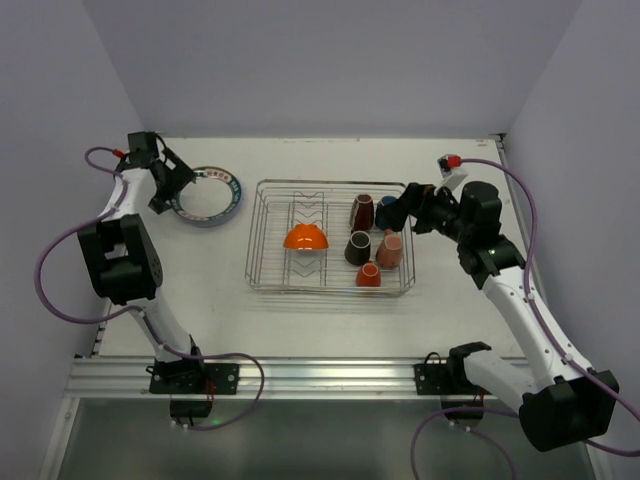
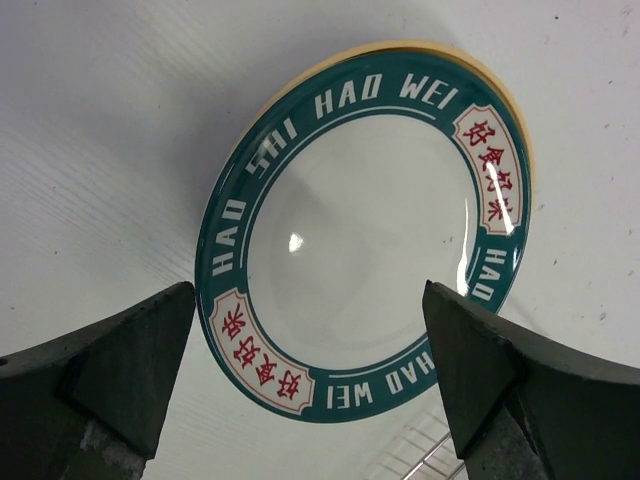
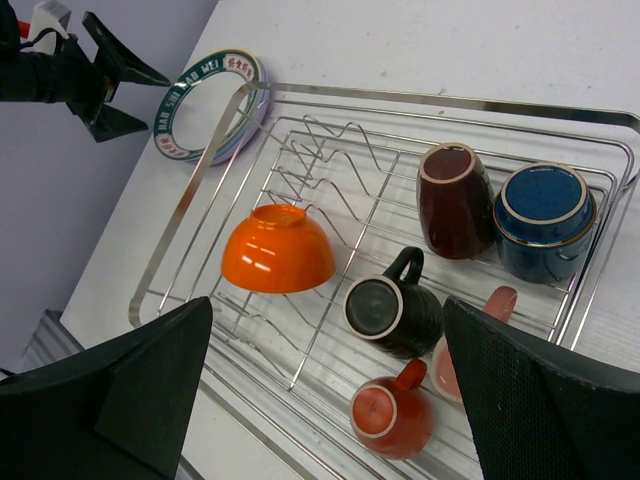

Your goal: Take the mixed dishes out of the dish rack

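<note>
The dish rack (image 1: 262,186) (image 3: 440,98), a silver wire basket, stands mid-table. In it an orange bowl (image 1: 306,238) (image 3: 278,250) lies upside down on the dividers. At its right end lie maroon (image 3: 455,200), blue (image 3: 543,220), black (image 3: 393,305), pink (image 3: 497,303) and orange (image 3: 392,415) mugs. Left of the rack, a stack of plates (image 1: 207,196) rests on the table. The top plate (image 2: 365,240) is white with a dark teal lettered rim, and a yellow plate edge (image 2: 522,125) shows under it. My left gripper (image 1: 183,188) (image 2: 308,300) hovers open over the stack. My right gripper (image 1: 405,210) (image 3: 328,310) hangs open above the mugs.
Purple cables (image 1: 50,270) loop beside both arms. An aluminium rail (image 1: 320,375) runs along the near table edge. Lilac walls close in at the left, back and right. The rack's zigzag dividers (image 3: 330,160) hold the bowl.
</note>
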`<state>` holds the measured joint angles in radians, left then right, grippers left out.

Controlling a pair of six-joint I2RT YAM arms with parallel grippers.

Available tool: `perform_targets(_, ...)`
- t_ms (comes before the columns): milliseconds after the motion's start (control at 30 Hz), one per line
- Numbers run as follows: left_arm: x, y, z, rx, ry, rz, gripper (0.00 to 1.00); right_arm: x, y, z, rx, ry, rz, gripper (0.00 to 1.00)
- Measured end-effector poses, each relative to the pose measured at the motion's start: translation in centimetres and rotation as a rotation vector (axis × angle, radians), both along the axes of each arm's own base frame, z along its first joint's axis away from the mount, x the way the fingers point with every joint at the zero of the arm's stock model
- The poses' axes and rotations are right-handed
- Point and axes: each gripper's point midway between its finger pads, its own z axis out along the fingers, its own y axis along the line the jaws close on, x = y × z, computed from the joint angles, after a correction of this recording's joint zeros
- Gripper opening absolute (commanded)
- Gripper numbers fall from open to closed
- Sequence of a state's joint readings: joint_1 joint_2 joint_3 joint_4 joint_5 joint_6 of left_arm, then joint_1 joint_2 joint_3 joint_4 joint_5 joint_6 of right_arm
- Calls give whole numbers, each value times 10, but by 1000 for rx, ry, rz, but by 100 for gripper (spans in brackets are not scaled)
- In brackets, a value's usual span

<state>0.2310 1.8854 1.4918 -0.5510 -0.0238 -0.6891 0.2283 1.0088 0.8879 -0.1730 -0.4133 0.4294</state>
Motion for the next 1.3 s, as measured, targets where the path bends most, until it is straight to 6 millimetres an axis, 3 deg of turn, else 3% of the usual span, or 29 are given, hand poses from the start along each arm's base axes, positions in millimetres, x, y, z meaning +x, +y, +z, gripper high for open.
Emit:
perform_targets(133,-8,-4,17,17,-21,-24,100,0,0,0,2,3,-3,99)
perform_targets(267,-28,-20,63,52,-120,-64,100,4,5,-2,-19,30,-30,99)
perform_targets(467,-64,-62,161,100,-390,-180,100,-9,52,8,-153,-20,-26,99)
perform_targets(567,-82,-72,179,123,-469,-226,100,-19,71,20,-242,-123,-30,99)
perform_targets(733,-120,-88,150,122,-453,-330,100,-33,96,30,-282,-317,58,99)
perform_targets(867,-147,-95,121,128,-405,-389,100,-57,102,9,-264,-391,202,99)
perform_targets(933,-157,-96,117,159,-401,-401,100,-58,116,8,-337,-415,270,99)
perform_targets(1033,-167,-99,123,229,-427,-413,100,-44,144,12,-513,-479,280,99)
perform_targets(1167,-172,-97,129,300,-442,-403,100,-35,158,-27,-819,-539,288,97)
perform_targets(1300,-178,-92,111,316,-406,-386,100,-31,165,-74,-1120,-566,317,94)
